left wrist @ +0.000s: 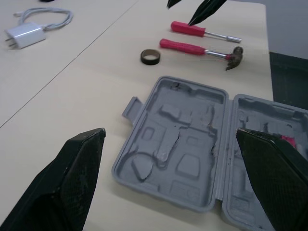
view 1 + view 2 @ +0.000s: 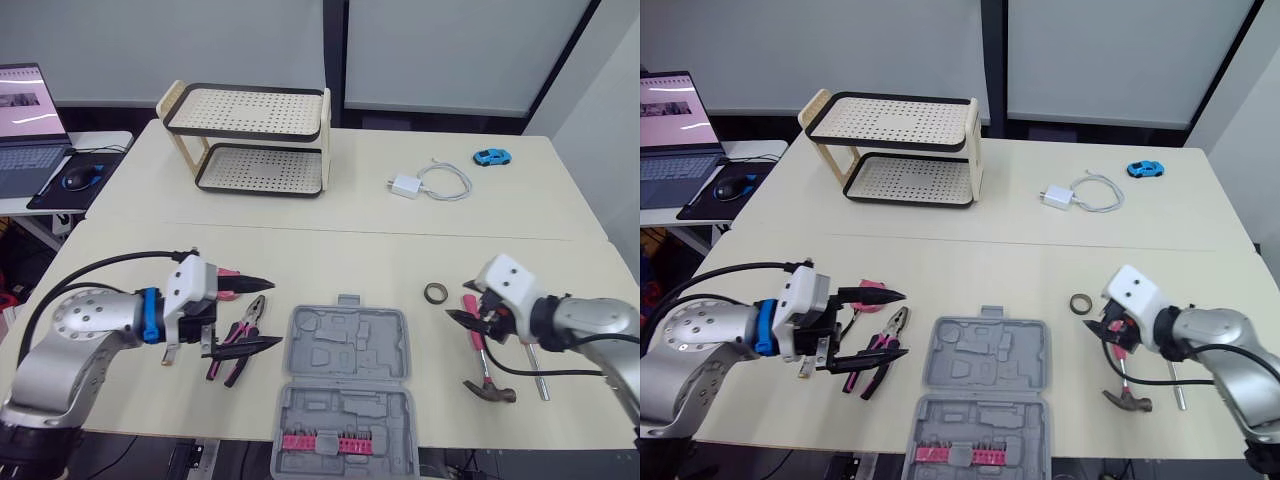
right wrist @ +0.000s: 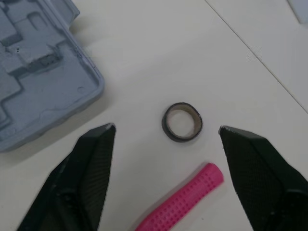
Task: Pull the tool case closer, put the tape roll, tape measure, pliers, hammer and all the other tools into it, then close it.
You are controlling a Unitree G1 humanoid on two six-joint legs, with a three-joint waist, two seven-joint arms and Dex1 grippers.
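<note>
The grey tool case (image 2: 345, 385) lies open at the table's front middle, with a strip of pink bits in its near half. Left of it lie the pink-handled pliers (image 2: 240, 345), and my left gripper (image 2: 275, 312) hovers open just above them. A small pink object (image 2: 228, 272) is partly hidden behind its upper finger. The dark tape roll (image 3: 182, 121) sits right of the case, and my right gripper (image 3: 167, 127) is open to the right of it. The pink-handled hammer (image 2: 485, 370) and a screwdriver (image 1: 202, 30) lie under the right gripper.
A two-tier perforated shelf rack (image 2: 255, 135) stands at the back left. A white charger with its cable (image 2: 405, 185) and a blue toy car (image 2: 491, 157) lie at the back right. A laptop (image 2: 25, 120) sits on a side desk to the far left.
</note>
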